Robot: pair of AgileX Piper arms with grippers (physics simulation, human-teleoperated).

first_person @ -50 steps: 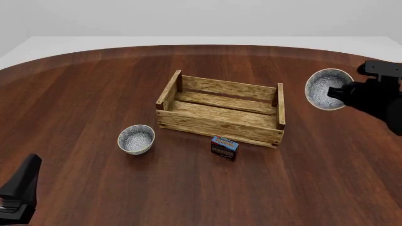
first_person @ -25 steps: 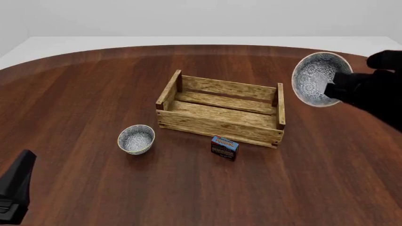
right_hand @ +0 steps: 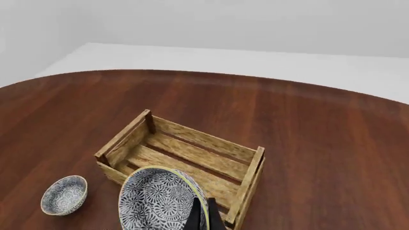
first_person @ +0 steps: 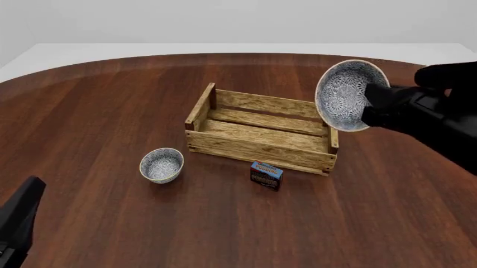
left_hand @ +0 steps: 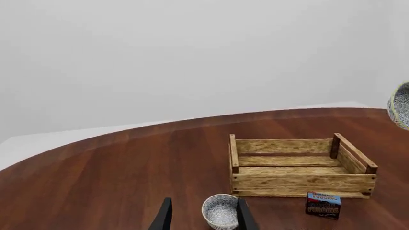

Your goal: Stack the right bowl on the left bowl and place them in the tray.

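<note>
- The right gripper (first_person: 367, 106) has its jaws closed thin on the rim of the right bowl (first_person: 345, 95), which hangs tilted in the air, its patterned inside turned toward the camera in the front view.
- From those jaws, the tray (first_person: 261, 130) lies below and to the left, its near corner just under the bowl; the left bowl (first_person: 161, 165) sits well beyond that, past the tray's far end, upright on the table (first_person: 89, 111).
- The bowl looks rigid and glazed, so probably slick and chippable; a pinch on one edge gives little hold against swinging, so I judge slow, level travel is safest.
- Stacking calls for righting it first, then lowering it mouth-up straight into the left bowl.
- The left gripper (left_hand: 203, 219) stands with jaws apart, empty, one finger just beside the left bowl's rim in the left wrist view.
- For carrying the nested pair, the rim is again the likely hold, ideally pinching both walls together.
- A small carton (first_person: 266, 175) stands just in front of the tray, clear of both jaws.
</note>
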